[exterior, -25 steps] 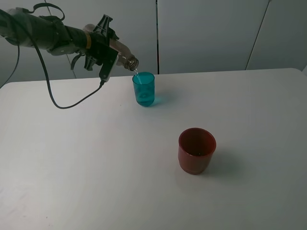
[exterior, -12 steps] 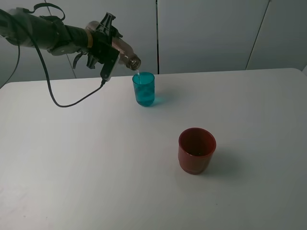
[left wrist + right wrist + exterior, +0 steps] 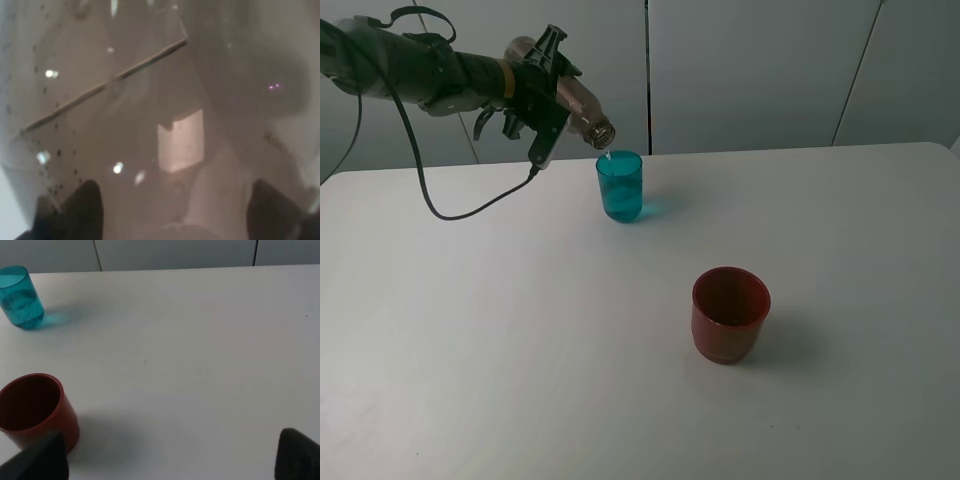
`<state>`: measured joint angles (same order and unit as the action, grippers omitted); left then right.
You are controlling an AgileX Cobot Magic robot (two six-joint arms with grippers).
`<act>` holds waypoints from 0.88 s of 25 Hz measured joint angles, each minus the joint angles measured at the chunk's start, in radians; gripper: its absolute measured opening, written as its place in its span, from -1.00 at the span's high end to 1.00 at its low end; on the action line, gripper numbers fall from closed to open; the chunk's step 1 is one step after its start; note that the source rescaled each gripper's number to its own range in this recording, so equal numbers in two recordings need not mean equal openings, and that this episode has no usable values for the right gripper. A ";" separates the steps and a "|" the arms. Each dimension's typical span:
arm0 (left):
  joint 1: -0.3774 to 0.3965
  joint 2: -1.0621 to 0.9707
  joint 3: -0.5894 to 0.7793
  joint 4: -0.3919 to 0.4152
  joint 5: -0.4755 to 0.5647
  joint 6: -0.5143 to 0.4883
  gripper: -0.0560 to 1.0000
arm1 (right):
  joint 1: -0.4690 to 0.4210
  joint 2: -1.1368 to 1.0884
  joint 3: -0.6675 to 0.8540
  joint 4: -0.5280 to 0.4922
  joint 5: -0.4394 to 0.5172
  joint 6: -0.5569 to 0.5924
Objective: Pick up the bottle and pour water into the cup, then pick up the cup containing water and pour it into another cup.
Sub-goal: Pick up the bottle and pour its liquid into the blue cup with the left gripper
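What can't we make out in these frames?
- Left wrist: the bottle fills the frame and is blurred; both cups are hidden behind it.
- Exterior high: the water level in the bottle is masked by the left claw; any stream into the teal cup is too thin to confirm.
- Red cup: the inside is too dark.
- Right claw: only the fingertips show, cut off by the frame edge.

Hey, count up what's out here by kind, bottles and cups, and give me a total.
Bottles: 1, the bottle, tilted in the air.
Cups: 2, the teal cup and the red cup.
Total: 3
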<state>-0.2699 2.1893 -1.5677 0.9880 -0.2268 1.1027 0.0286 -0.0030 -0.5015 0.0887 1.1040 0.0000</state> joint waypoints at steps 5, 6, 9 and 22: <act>0.000 0.000 0.000 0.000 -0.032 0.025 0.89 | 0.000 0.000 0.000 0.000 0.000 0.000; 0.000 0.000 0.000 0.000 -0.039 0.025 0.89 | 0.000 0.000 0.000 0.000 0.000 0.000; 0.000 0.000 0.000 0.012 -0.048 0.027 0.89 | 0.000 0.000 0.000 0.000 0.000 0.000; 0.000 0.000 0.000 0.099 -0.052 0.033 0.89 | 0.000 0.000 0.000 0.000 0.000 0.000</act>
<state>-0.2699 2.1893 -1.5677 1.0874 -0.2789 1.1355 0.0286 -0.0030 -0.5015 0.0887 1.1040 0.0000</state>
